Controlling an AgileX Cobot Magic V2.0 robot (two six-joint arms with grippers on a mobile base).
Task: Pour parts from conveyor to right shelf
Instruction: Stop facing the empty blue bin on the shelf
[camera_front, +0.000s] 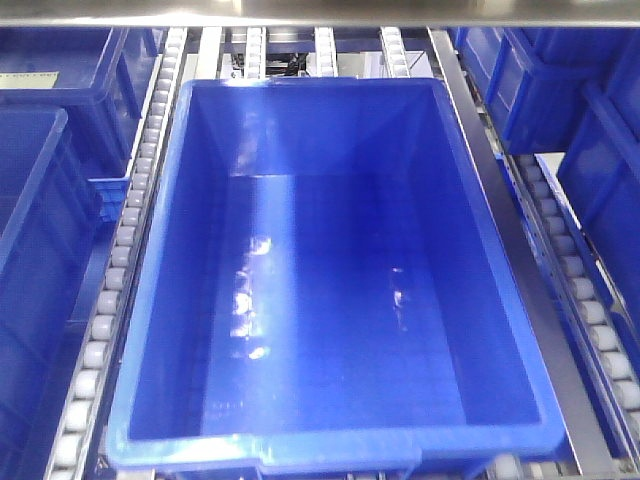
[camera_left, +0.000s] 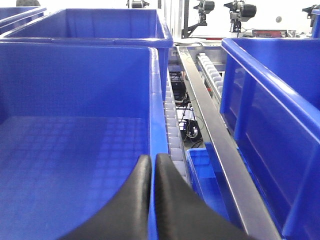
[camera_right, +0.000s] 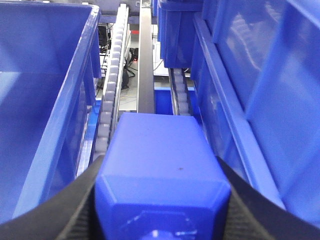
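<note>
Closest to the right wrist lens, one of the parts (camera_right: 162, 145) is clamped between the black fingers of the right gripper (camera_right: 161, 161) and fills the lower centre of the frame. It is held at the right shelf (camera_right: 145, 65), above the roller track (camera_right: 112, 85) that runs between bins, not over any opening. The open bin (camera_right: 45, 100) is at the left of that frame. A roller conveyor is shown in every view.

At the bottom centre of the left wrist view, the left gripper (camera_left: 153, 159) is seen with its fingers pressed together. They are in line with the right wall of the near bin (camera_left: 75, 160). A sliver of blue shows between them, but it cannot be told whether that wall is pinched.

In the front view the central bin (camera_front: 330, 300) is recorded empty, so delivery is judged unfinished.

Risks noted:
- If the part is released where it is now, it would likely fall onto the rollers or through the gap.
- The smooth plastic could slip in the clamp if tilted.
- The bins rest on rollers, so one could be shoved along the track by a nudge from either arm.
</note>
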